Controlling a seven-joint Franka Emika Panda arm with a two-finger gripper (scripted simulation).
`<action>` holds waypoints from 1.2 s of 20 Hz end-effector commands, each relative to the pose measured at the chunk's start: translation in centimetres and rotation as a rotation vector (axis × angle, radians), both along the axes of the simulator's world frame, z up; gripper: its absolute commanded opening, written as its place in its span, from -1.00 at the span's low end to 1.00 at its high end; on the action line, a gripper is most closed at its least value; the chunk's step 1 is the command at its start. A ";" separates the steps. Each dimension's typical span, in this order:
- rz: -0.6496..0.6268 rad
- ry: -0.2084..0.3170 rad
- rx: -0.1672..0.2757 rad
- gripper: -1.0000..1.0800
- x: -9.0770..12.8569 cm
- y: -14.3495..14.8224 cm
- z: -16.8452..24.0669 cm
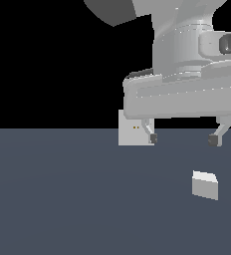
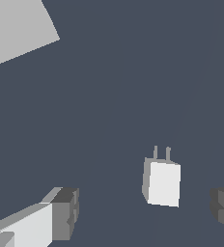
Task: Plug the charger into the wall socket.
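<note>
While spread wide and empty, end effector [image 1: 183, 139] above charger [image 1: 205, 185], lying on table [image 1: 62, 199], well apart from wall socket [image 1: 130, 128] at far edge. Probably light, stiff, smooth; best gripped across body flanks, prongs left free.

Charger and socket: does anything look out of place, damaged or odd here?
Nothing stands out. The charger lies whole on the floor, its two prongs intact, apart from the upright wall socket. The open pincer hangs above, touching neither.
</note>
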State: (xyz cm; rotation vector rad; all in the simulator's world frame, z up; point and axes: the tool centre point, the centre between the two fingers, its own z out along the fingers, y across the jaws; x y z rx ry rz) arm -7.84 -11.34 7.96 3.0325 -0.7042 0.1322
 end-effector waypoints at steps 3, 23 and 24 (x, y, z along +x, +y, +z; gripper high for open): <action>-0.068 -0.018 -0.007 0.92 -1.4 -1.6 -1.0; -0.108 -0.027 -0.009 0.92 -2.3 -2.5 -4.1; -0.108 -0.027 -0.009 0.92 -2.3 -2.5 -4.6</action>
